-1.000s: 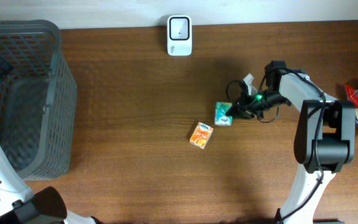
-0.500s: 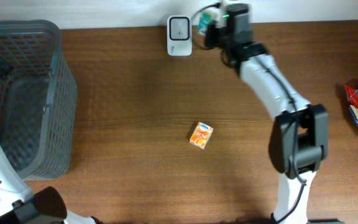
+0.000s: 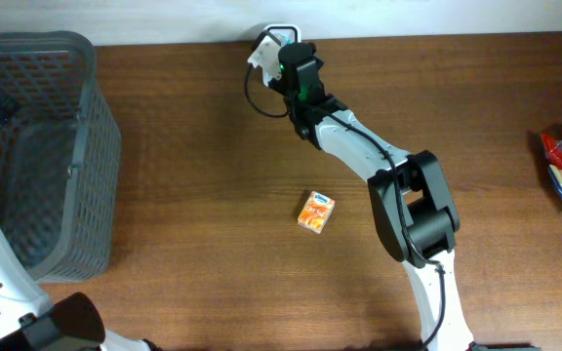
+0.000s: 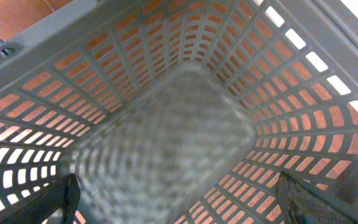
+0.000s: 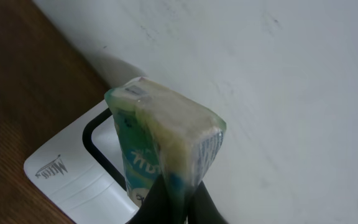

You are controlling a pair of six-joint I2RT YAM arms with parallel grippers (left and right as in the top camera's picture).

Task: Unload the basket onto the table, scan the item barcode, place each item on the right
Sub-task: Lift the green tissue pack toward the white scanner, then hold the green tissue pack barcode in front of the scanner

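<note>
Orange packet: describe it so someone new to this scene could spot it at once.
On the brown wooden table, near its middle and apart from everything else, lies a small packet. It alone is orange, unlike the green pack held over the white scanner at the far edge.

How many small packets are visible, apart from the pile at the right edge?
2: the orange packet lies on the table; the green packet is held by the right gripper over the white scanner. Others may be hidden.
</note>
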